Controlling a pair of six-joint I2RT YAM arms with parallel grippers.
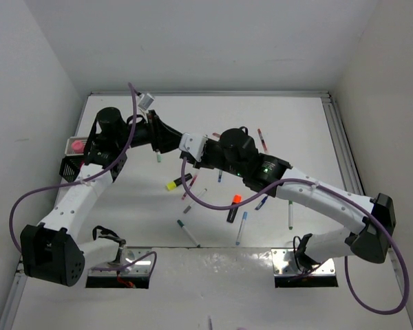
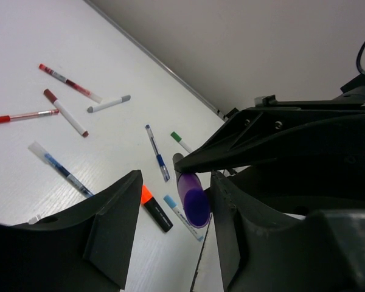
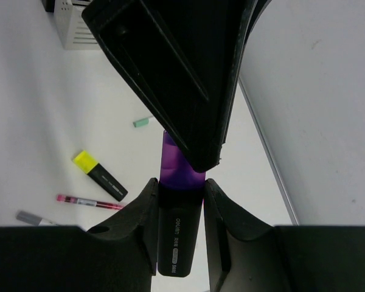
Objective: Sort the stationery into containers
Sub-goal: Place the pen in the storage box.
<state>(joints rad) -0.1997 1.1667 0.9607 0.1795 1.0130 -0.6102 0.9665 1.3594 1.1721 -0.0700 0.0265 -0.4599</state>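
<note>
A purple-capped black highlighter (image 3: 179, 225) hangs in mid-air above the table. My right gripper (image 3: 180, 185) is shut on its black body. My left gripper (image 2: 173, 207) is open around its purple cap (image 2: 193, 198): the cap lies against one finger and a wide gap stays to the other. In the top view the two grippers meet nose to nose, the left (image 1: 171, 139) and the right (image 1: 191, 148). A white mesh holder (image 3: 79, 24) stands at the far left with a pink stick (image 1: 76, 146) in it, and a black holder (image 1: 69, 167) stands beside it.
A yellow highlighter (image 1: 173, 183) and an orange highlighter (image 1: 234, 206) lie on the table below the grippers. Several thin pens lie scattered round them, among them a blue pen (image 2: 157, 152) and red pens (image 2: 67, 79). A metal rail (image 1: 344, 144) runs along the table's right edge.
</note>
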